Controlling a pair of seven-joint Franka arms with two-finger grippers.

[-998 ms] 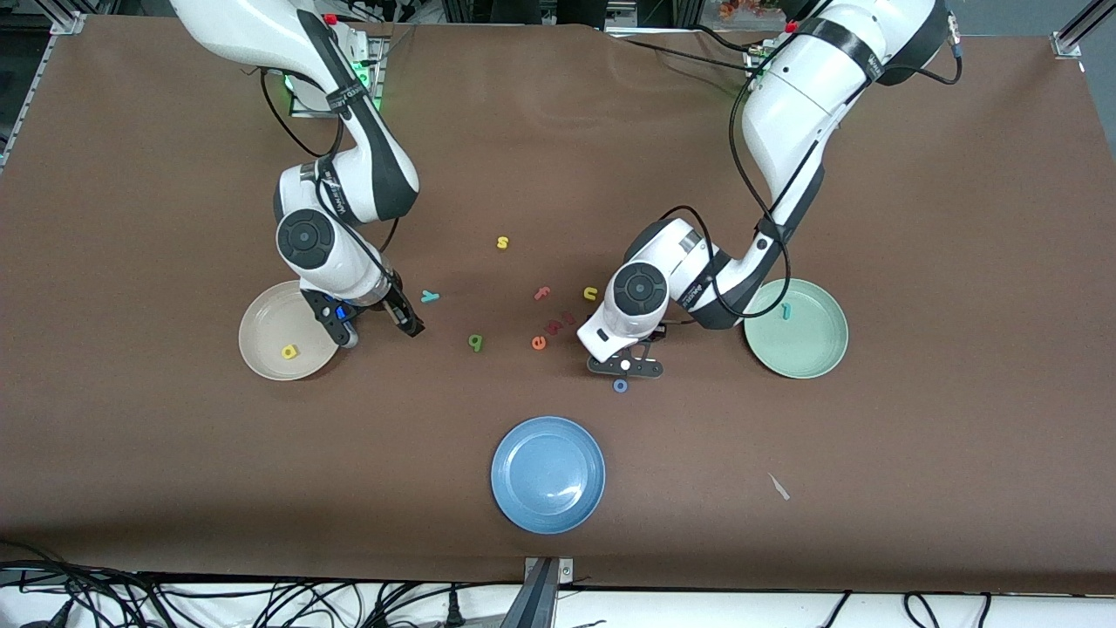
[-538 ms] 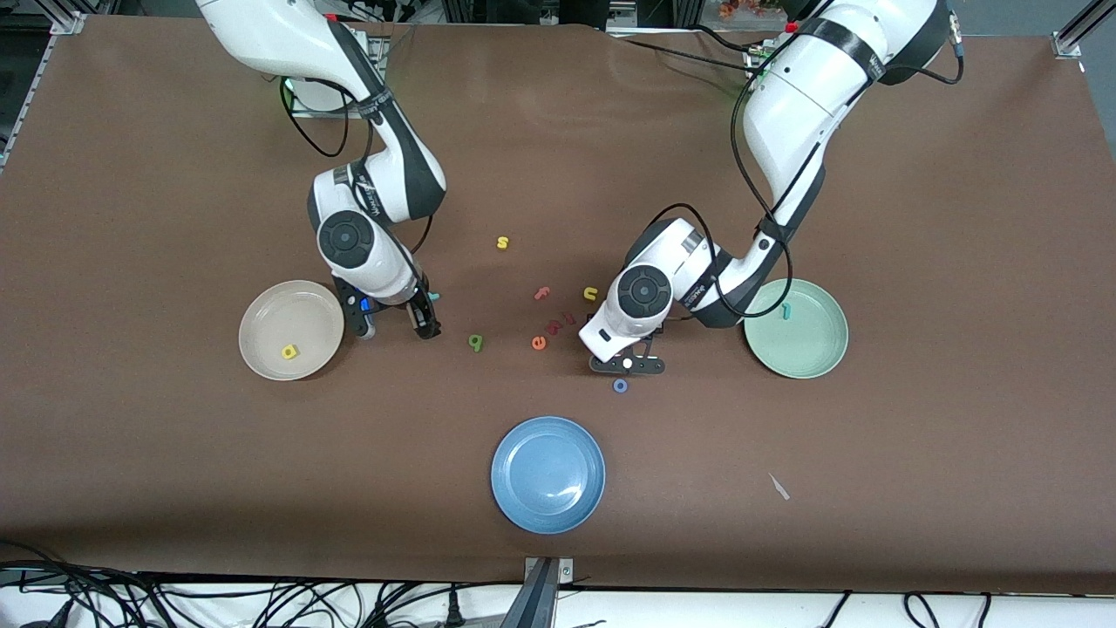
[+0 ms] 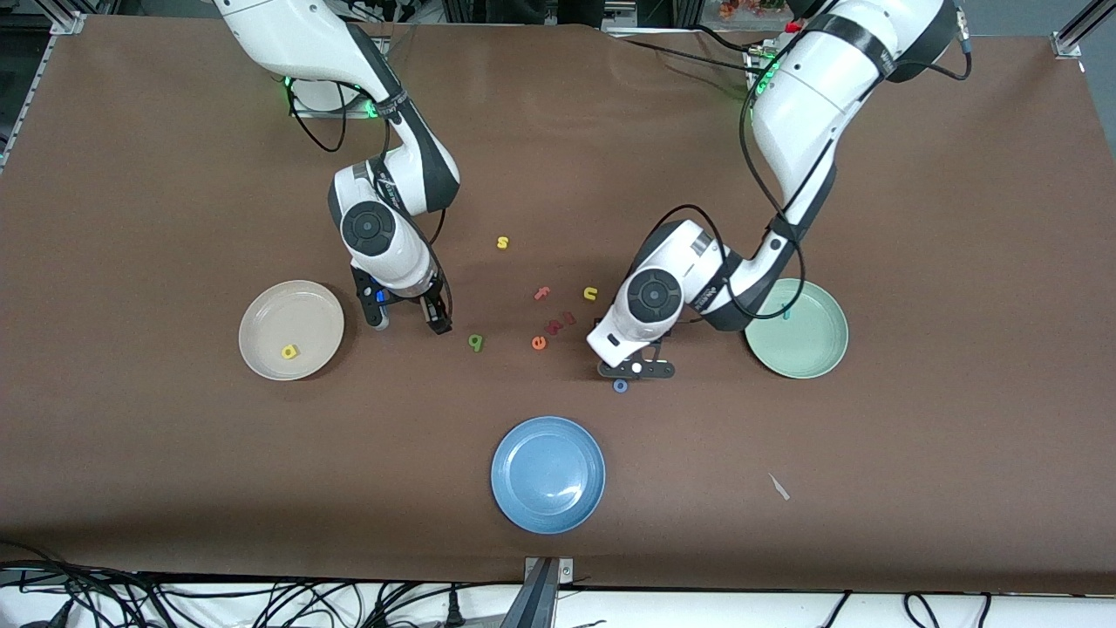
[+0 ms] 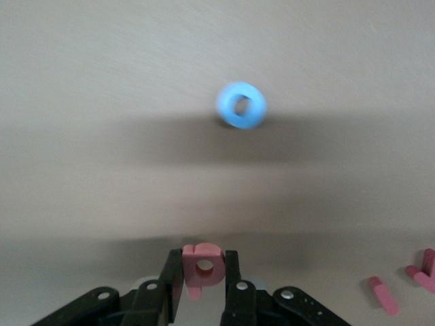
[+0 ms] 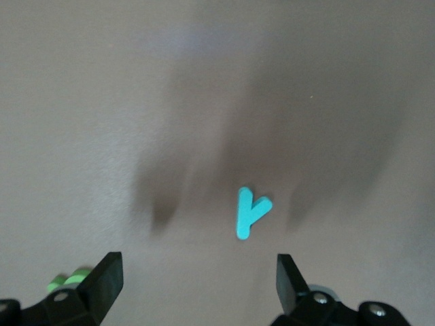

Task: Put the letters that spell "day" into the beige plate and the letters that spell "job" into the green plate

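My left gripper (image 4: pixel 202 255) is shut on the pinkish-red "b" (image 4: pixel 204 268) and hangs just above the table (image 3: pixel 635 370). The blue "o" (image 3: pixel 620 385) (image 4: pixel 241 105) lies beside it, nearer the front camera. My right gripper (image 3: pixel 410 321) (image 5: pixel 198 261) is open over the teal "y" (image 5: pixel 250 212), which is hidden in the front view. The dark green "d" (image 3: pixel 475 343) lies close by. The yellow "a" (image 3: pixel 289 351) lies in the beige plate (image 3: pixel 301 310). My left arm partly covers the teal "j" (image 3: pixel 785 308) in the green plate (image 3: pixel 806 349).
A blue plate (image 3: pixel 547 474) sits nearest the front camera. Loose letters lie mid-table: an orange "e" (image 3: pixel 539 343), a pink "f" (image 3: pixel 542 293), a yellow "u" (image 3: pixel 590 293), a yellow "s" (image 3: pixel 502 242) and small red pieces (image 3: pixel 565 320). A pale scrap (image 3: pixel 779 487) lies toward the left arm's end.
My right arm has swung from beside the beige plate toward mid-table and now covers the "y". My left gripper has closed on the "b" and shifted slightly toward the green plate.
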